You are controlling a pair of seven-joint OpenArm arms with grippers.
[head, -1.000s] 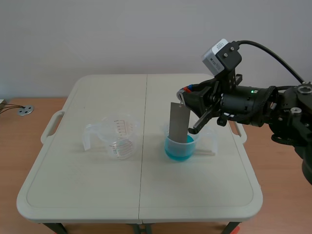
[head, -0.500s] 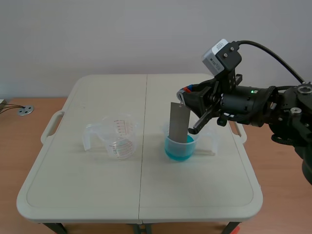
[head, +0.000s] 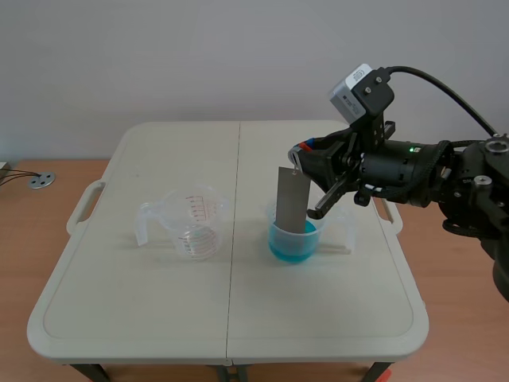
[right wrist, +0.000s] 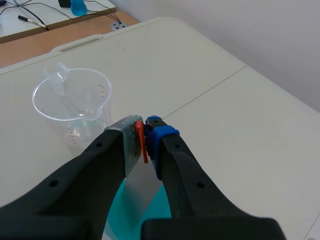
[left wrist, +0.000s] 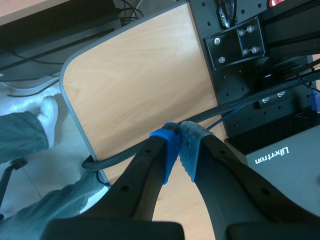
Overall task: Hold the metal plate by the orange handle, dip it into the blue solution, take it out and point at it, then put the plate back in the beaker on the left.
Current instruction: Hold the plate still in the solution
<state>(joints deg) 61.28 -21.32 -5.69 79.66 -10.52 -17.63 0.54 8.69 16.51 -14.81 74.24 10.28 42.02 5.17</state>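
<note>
"Scene view q: how's the plate (head: 291, 199) sitting?"

"Upright, hanging from the right gripper (right wrist: 143, 129), clamped on the orange handle (right wrist: 141, 144); low end in the blue beaker (head: 293, 243). The empty beaker (head: 193, 224) is left of it."

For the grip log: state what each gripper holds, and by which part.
Right gripper holds the flat grey metal plate by its orange handle at the top edge; left gripper holds nothing.

Plate (head: 291, 200) in right beaker (head: 296, 245) — second beaker (head: 191, 223) left.
</note>
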